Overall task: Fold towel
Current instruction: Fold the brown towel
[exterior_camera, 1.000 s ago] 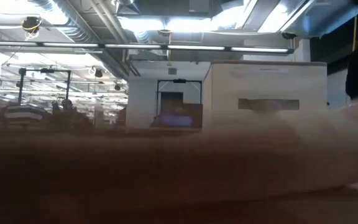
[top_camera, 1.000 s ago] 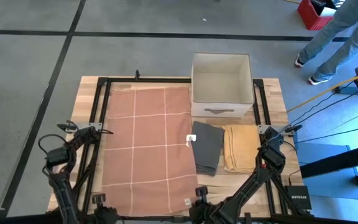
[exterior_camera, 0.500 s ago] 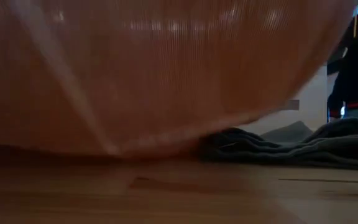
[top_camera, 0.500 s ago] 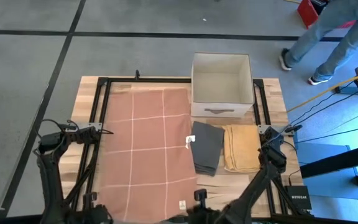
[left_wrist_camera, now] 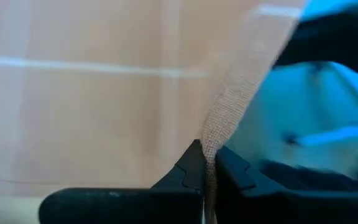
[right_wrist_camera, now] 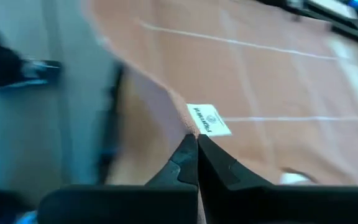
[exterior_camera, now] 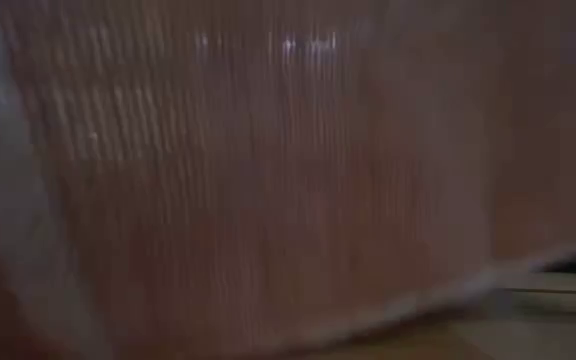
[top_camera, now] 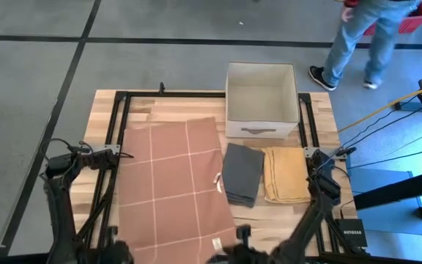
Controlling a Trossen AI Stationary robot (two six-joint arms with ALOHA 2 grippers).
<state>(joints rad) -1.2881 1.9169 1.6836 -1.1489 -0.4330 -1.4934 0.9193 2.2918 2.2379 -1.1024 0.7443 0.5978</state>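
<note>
A terracotta towel [top_camera: 171, 183] with thin white grid lines lies spread on the wooden table's left half, its far edge [top_camera: 171, 123] flat on the wood. My left gripper [top_camera: 118, 253] is at its near left corner and my right gripper [top_camera: 231, 249] at its near right corner, both at the table's near edge. Each is shut on the towel. In the low view the raised towel [exterior_camera: 268, 170] fills the picture. The left wrist view shows my left gripper [left_wrist_camera: 207, 169], the right wrist view my right gripper [right_wrist_camera: 197, 148]. My left gripper pinches the towel's side edge [left_wrist_camera: 211, 146] between its two fingers, near the near left corner; the cloth rises from the fingertips, lifted off the table there. My right gripper pinches the near right corner [right_wrist_camera: 194, 132] between its fingertips, right beside the white label [right_wrist_camera: 209, 119]; the cloth stretches away from the fingers.
A cream open box [top_camera: 262, 99] stands at the far right of the towel. A folded grey towel [top_camera: 242, 174] and a folded yellow towel [top_camera: 284, 174] lie beside the towel, on its right. Black frame rails [top_camera: 123, 110] border the table. A person [top_camera: 365, 33] walks beyond the far right corner.
Both grippers have drawn back toward the table's near edge, holding the towel's near corners. The whole towel has slid toward the near edge, baring wood at its far edge. Its near end has risen in front of the low camera. The person has walked leftward.
</note>
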